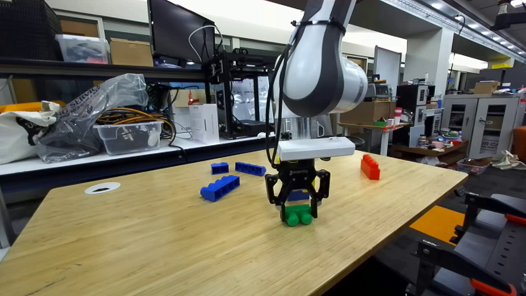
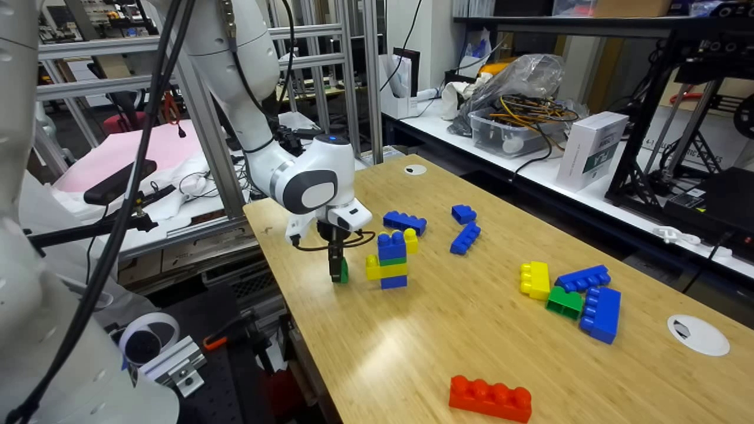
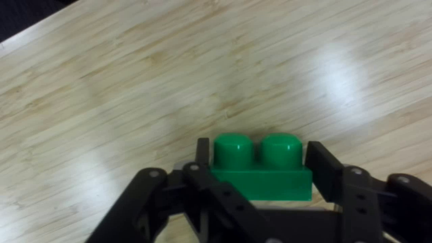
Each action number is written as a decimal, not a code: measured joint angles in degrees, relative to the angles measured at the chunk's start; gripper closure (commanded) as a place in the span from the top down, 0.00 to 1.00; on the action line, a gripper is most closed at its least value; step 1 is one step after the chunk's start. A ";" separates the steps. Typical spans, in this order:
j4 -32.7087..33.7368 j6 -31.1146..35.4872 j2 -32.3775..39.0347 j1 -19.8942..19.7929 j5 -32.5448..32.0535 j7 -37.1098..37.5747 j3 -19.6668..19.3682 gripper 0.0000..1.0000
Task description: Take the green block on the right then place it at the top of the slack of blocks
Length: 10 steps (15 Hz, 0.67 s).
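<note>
The green block lies on its side at table level, its two studs pointing out between my fingers. It also shows in an exterior view and in the wrist view. My gripper points straight down, a finger against each end of the block; it also shows in the wrist view. I cannot tell whether the block touches the table. The stack of blocks stands upright beside the gripper: blue, yellow and green layers, a blue block on top. In an exterior view the gripper mostly hides the stack.
Several blue blocks lie on the table past the stack. A red block lies alone. Another green block lies with a yellow block and blue blocks. The table edge runs close to the gripper.
</note>
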 measured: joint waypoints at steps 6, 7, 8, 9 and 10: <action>0.05 -1.30 -0.30 0.74 -0.23 1.55 -0.45 0.44; 0.10 -2.34 -0.67 0.71 -0.23 1.36 -0.34 0.44; 0.17 -3.60 -1.47 0.71 -0.46 1.21 -0.31 0.44; 0.16 -5.11 -3.04 0.71 -1.22 1.19 -0.36 0.44; 0.06 -7.06 -5.45 0.82 -2.90 1.39 -0.61 0.44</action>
